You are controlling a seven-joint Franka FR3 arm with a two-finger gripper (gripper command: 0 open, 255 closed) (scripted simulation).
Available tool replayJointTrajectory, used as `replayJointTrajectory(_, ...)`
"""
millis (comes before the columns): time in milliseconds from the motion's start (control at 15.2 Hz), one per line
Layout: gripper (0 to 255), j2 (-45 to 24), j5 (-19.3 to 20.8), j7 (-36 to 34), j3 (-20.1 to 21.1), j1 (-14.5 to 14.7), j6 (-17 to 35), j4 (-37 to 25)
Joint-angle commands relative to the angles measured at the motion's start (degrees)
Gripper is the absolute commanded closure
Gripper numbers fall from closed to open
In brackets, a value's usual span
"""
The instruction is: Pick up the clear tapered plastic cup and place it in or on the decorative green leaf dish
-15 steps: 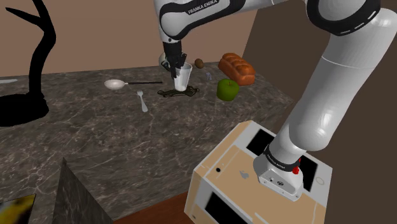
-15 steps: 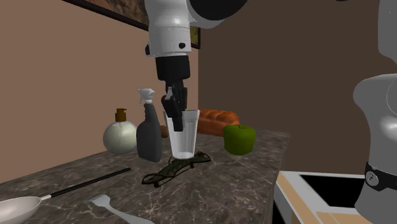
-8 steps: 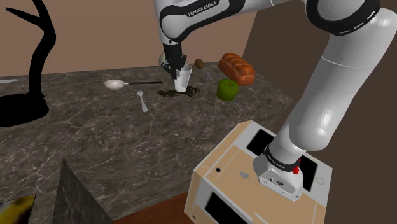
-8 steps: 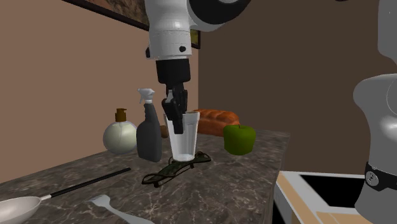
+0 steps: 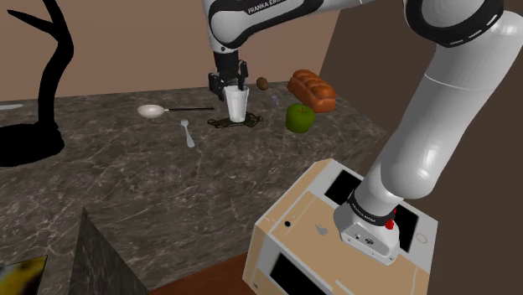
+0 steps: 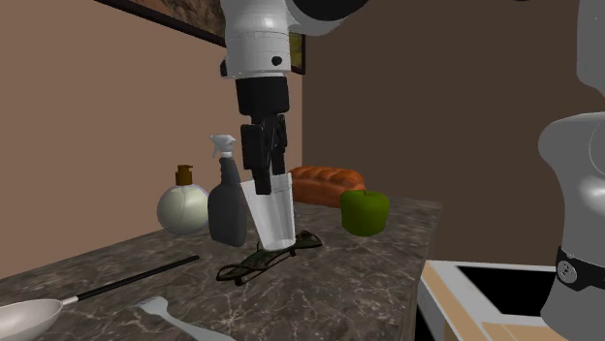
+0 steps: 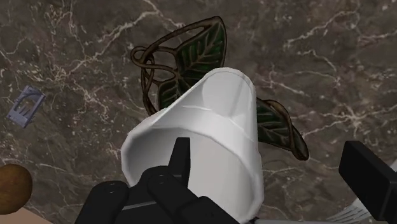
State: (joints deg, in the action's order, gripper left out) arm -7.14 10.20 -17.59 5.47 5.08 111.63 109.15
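Only one text can be read.

Shoulder view, top centre of frame: "FRANKA EMIKA" in white capitals on a dark band along the arm's upper link [image 5: 266,8]. The letters slant up toward the right along the link.

Same view, lower right: the stand [image 5: 312,201] carries a small grey arrow-like mark [image 5: 321,228] on its tan top face, near a black dot [image 5: 287,224]. It is a sign of some kind, with no letters made out.

Wrist view, left edge of frame: a small blue-grey object with an arched opening lies on the marbled counter [image 7: 76,51]. It bears faint pale lines, too small to read.
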Motion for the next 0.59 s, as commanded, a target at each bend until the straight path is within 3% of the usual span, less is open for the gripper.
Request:
replayJointTrajectory(0,0,0.6,-0.28,0.23,0.18,0.2,-3.19,-2.53)
replayJointTrajectory(528,0,0.79,-0.39,0.3,0.28,0.31,-4.66,-3.8)
